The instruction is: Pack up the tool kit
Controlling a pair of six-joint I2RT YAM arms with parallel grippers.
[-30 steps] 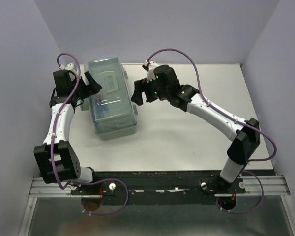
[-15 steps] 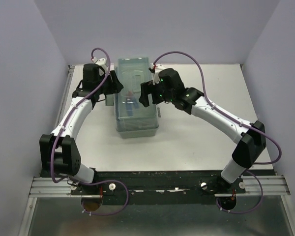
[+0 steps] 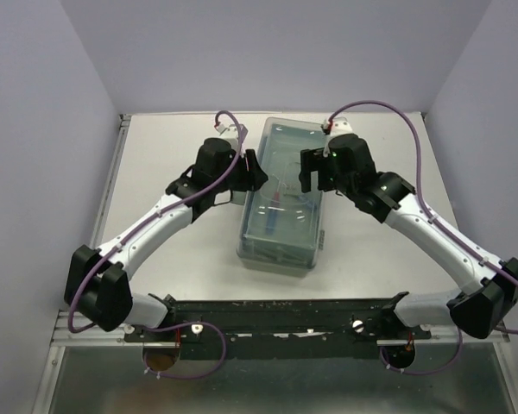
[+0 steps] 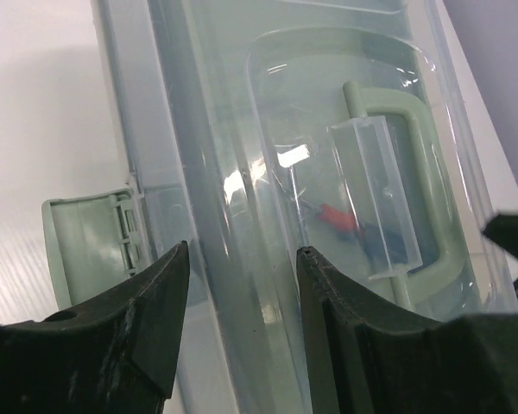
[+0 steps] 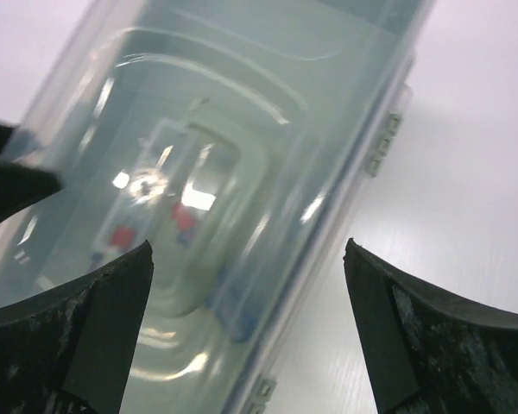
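Note:
The tool kit [image 3: 281,203] is a long sage-green box with a translucent lid, lying mid-table at a slight angle. Through the lid I see its handle [image 4: 423,172] and red and blue tools [image 4: 337,217]. My left gripper [image 3: 252,172] is at the box's left long side, and its jaws [image 4: 242,250] are half open astride the lid's raised rim. A green latch flap [image 4: 86,250] hangs open just left of them. My right gripper [image 3: 315,172] hovers over the right long side. It stands wide open [image 5: 248,245] astride the lid's edge [image 5: 354,190], touching nothing.
The white table [image 3: 388,250] is boxed in by lilac walls on the left, back and right. A black rail [image 3: 285,306] with both arm bases runs along the near edge.
The tool kit has slid from the back left to the middle of the table, both arms travelling with it. My left jaws narrowed to about half open. The right jaws opened slightly wider.

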